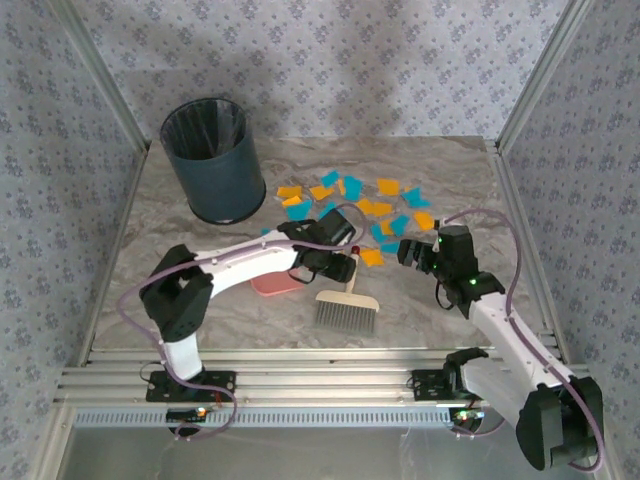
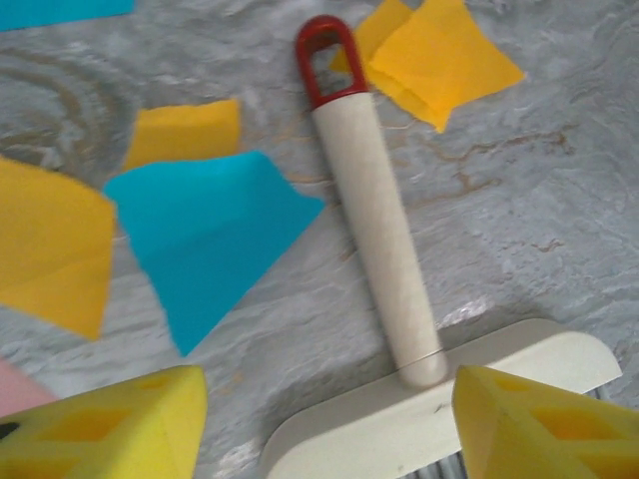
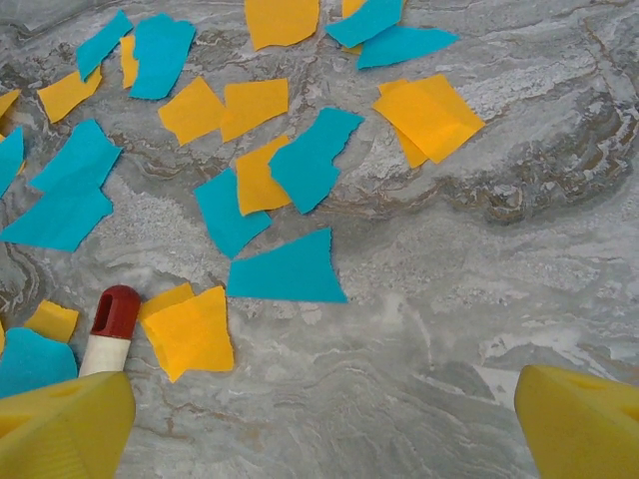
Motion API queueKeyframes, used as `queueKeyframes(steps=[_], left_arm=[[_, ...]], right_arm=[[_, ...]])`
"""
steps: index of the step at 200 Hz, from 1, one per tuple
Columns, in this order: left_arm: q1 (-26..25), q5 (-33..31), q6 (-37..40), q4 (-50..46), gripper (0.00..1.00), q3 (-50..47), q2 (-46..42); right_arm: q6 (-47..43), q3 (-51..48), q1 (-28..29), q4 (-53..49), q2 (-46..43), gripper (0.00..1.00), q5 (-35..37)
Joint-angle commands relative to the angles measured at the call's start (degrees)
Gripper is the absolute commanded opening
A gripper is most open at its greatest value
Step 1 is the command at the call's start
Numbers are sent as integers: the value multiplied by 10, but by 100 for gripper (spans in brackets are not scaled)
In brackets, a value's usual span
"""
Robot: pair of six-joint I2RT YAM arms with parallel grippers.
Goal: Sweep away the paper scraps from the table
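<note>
- Starting nearest you, the hand brush (image 1: 347, 305) lies on the table (image 1: 470, 175), bristles toward the arm bases.
- Your left gripper (image 2: 327, 389) is moving in above its wooden handle (image 2: 374, 230), jaws partly apart.
- Your right gripper (image 3: 324, 384) hangs wide open above the paper scraps (image 3: 300, 165).
- Those scraps lie scattered mid-table, right of the dark bin (image 1: 215, 160).

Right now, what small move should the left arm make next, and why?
Probably move the left gripper down onto the pale wooden brush handle with the red loop: its yellow fingers are still above it, not yet gripping, and orange and teal paper scraps lie unswept on the grey marbled table.
</note>
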Motion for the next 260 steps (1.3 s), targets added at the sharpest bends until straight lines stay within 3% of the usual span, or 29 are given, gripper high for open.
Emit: queueKeyframes(steps=[1,23,69,206,260], left_arm=[[-11,4,-14,-30,63,46,34],[-18,-17,-26,-53,56,79,66],[-32,-54,-41,-117,50,137,124],[-48,0,-39,-105,42,150,178],[-51,-10,-37,-122,36,153,190]], right_arm=[[7,-4,-1,-28,-16,100,9],[6,-8,-2,-33,-25,100,11],[3,-10,-4,-43,-38,100,9],[2,-15,-6,-41,-42,100,6],[2,-15,-8,-47,-45,100,4]])
